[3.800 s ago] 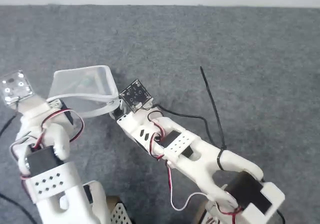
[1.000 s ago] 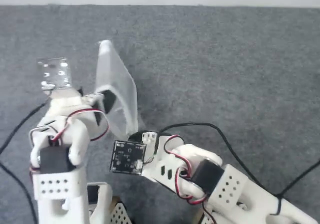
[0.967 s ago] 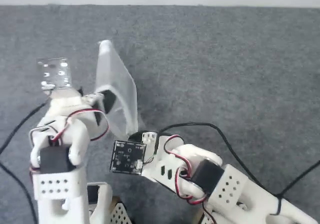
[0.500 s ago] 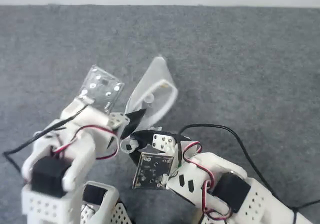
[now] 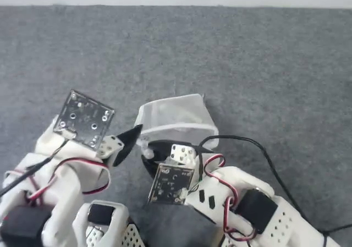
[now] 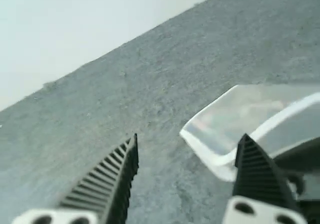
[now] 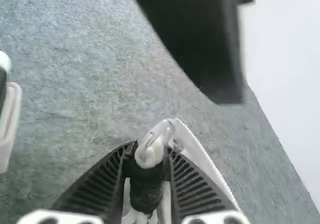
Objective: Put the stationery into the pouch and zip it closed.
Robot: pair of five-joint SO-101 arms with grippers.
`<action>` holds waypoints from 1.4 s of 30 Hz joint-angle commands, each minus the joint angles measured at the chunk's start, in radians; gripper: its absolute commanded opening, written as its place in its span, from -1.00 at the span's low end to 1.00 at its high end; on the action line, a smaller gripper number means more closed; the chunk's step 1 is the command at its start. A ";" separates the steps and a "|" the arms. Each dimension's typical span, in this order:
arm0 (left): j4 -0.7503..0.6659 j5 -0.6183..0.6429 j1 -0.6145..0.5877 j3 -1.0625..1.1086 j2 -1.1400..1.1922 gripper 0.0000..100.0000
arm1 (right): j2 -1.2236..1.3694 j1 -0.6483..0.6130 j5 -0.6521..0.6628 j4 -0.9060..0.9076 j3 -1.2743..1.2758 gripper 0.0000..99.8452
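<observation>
1. Above the grey table (image 5: 286,65), between two robot arms, the translucent pouch (image 5: 176,117) hung at a tilt. Its near edge was pinched in the right tool (image 7: 150,148), whose jaws were pressed together on what looked like the zip's end.
2. Beside it, the left tool (image 6: 189,137) stood spread and empty, one black finger pointing at the pouch's corner. Pale shapes showed faintly through the pouch wall, too dim to name as stationery.
3. Judging by the task, the zip was the step in hand, though whether it had already been run shut could not be told. Doing it well would call for the left tool to clamp the pouch's edge as a brace. The right tool would then draw low and straight along the zip's line, since the soft wall would likely bunch or lift if pulled alone.
4. Half a second earlier the pouch had stood tipped on edge with the left tool close against it. It had since dropped flatter, toward the right arm, and the left arm had drawn back. Nearly four seconds earlier both tools had been at its edge, farther toward the left arm's side.
</observation>
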 commanded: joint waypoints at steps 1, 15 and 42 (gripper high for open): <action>0.014 -0.083 -0.048 -0.047 0.008 -0.41 | -0.042 0.070 0.008 0.001 -0.061 -0.99; 0.029 -0.089 0.110 0.053 0.008 -0.41 | -0.193 0.189 0.014 0.087 -0.135 -0.99; -0.190 0.012 0.316 0.390 -0.224 -0.41 | -0.209 0.249 -0.012 0.074 -0.137 -0.99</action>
